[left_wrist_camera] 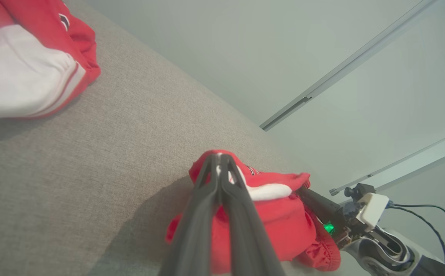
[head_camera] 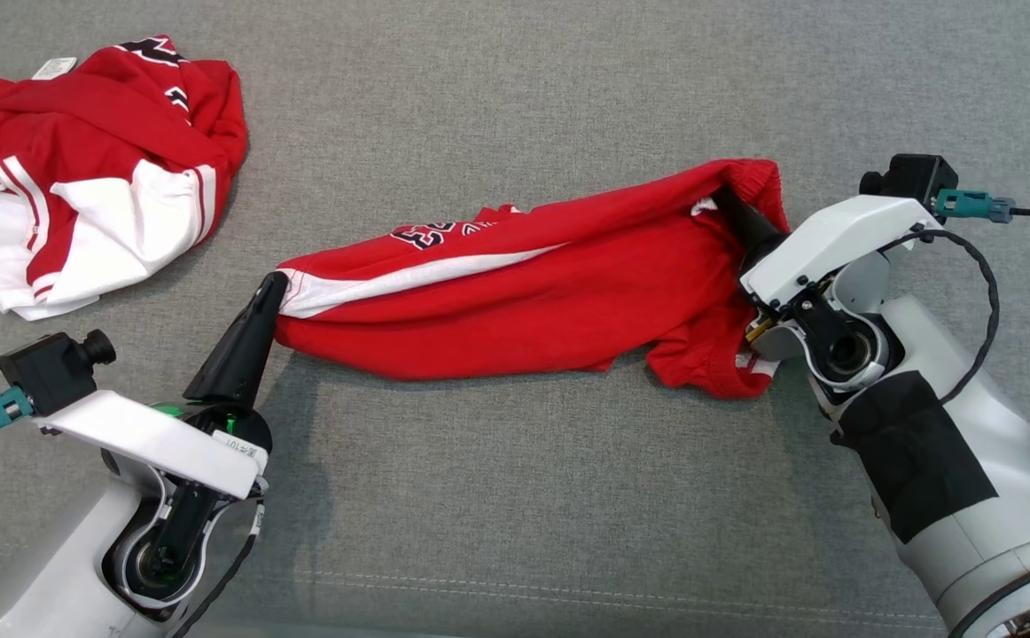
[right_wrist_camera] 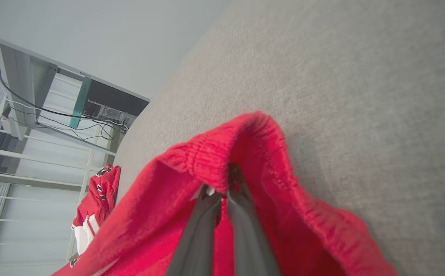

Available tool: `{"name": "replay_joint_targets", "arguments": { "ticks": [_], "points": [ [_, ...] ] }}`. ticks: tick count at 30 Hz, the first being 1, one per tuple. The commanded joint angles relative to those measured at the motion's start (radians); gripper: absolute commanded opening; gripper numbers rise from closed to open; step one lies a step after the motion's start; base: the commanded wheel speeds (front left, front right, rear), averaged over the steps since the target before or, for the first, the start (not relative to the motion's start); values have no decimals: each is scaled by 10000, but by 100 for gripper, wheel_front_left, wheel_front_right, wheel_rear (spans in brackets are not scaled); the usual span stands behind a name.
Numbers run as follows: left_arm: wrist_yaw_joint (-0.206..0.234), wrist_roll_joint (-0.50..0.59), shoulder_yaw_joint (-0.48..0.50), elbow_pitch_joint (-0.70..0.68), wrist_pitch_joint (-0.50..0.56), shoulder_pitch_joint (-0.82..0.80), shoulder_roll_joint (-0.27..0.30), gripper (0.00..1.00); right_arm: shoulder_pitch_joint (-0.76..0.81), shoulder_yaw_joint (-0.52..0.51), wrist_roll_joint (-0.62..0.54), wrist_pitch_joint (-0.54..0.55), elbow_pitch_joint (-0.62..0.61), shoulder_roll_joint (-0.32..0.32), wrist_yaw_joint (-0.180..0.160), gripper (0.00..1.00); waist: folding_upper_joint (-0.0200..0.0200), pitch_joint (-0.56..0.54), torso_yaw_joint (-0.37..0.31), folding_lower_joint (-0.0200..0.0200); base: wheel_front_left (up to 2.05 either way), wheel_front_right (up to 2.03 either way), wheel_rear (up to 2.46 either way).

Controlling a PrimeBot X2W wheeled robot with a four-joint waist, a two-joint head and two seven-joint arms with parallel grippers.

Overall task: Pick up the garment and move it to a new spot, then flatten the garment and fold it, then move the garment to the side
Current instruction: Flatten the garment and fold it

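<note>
The garment (head_camera: 524, 310), red with a white stripe, is held stretched left to right across the middle of the grey tabletop (head_camera: 515, 532), bunched into a long roll. Its left end is clamped in the left claw (head_camera: 272, 285), whose fingers are pressed together on the white hem. Its right end, at the ribbed band, is clamped in the right claw (head_camera: 729, 207).

The step in hand is judged to be the flattening, with folding to come. For that, the cloth must be laid down under even tension and opened out of its twist.

A shadow under the left end is shown in the left wrist view, which suggests that end is raised. The band draped over the fingertips is made plain in the right wrist view. A second garment (head_camera: 98, 168), crumpled at the far left, is shown in part in the head view.
</note>
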Motion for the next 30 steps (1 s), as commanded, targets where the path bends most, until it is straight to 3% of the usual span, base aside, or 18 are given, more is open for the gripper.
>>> {"name": "replay_joint_targets", "arguments": {
  "ticks": [1,2,3,4,18,23,30],
  "points": [
    [0,74,426,-134,-103,-363,393,0,158,185,191,-137,80,97,14,0,0,-17,-62,0,0,0,0],
    [0,73,433,-117,-103,-322,403,0,150,310,147,-244,207,97,14,0,0,-50,-133,0,0,0,0],
    [0,86,443,-95,-103,-278,413,0,116,417,-12,-489,263,97,14,40,0,-88,-202,0,0,0,0],
    [0,101,470,-72,-103,-238,421,0,119,428,-54,-713,238,97,14,100,0,-122,-274,0,0,0,0],
    [0,232,583,203,-103,335,335,0,1269,1867,-3023,-3012,-1216,-775,14,100,0,-673,-938,0,0,0,0],
    [0,242,549,164,-103,339,355,0,1166,2069,-4337,-3364,-1635,-627,14,100,0,-646,-926,0,0,0,0],
    [0,213,461,95,-103,292,362,0,779,1677,-5477,-3212,-1073,-157,14,100,0,-551,-768,0,0,0,0]
  ]
}}
